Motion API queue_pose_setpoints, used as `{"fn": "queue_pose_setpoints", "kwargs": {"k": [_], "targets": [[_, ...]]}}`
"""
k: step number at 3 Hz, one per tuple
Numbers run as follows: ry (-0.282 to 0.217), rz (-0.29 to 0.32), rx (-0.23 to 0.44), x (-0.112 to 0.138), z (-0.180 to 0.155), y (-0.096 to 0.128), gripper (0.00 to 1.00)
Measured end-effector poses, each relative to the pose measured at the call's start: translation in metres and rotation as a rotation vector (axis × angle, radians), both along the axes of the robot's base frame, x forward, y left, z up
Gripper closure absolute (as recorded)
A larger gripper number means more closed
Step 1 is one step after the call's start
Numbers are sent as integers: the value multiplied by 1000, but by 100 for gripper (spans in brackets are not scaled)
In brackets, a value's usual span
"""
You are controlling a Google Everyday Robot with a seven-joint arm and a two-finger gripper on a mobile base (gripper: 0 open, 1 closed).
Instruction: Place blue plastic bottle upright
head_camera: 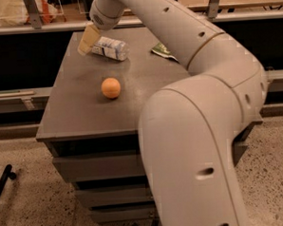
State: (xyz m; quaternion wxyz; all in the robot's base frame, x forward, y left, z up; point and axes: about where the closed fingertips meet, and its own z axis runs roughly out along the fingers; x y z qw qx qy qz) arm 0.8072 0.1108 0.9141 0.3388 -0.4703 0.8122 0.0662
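The blue plastic bottle (pixel 110 48) lies on its side at the back left of the grey cabinet top (pixel 79 113). It is clear with a pale blue-white label, and its left end is hidden behind my gripper. My gripper (pixel 88 40) hangs from the white arm at that left end, touching or just in front of it. The bottle rests on the surface, not lifted.
An orange ball (pixel 111 87) sits near the middle of the top, in front of the bottle. A green snack bag (pixel 163 50) lies at the back right, mostly hidden by my arm (pixel 198 112), which fills the right side. The cabinet has drawers below.
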Motion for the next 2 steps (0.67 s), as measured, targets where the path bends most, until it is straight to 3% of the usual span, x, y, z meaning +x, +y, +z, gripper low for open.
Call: {"fn": "queue_pose_setpoints", "kwargs": {"k": [2], "targets": [[47, -25, -72, 32, -24, 8, 0]]}}
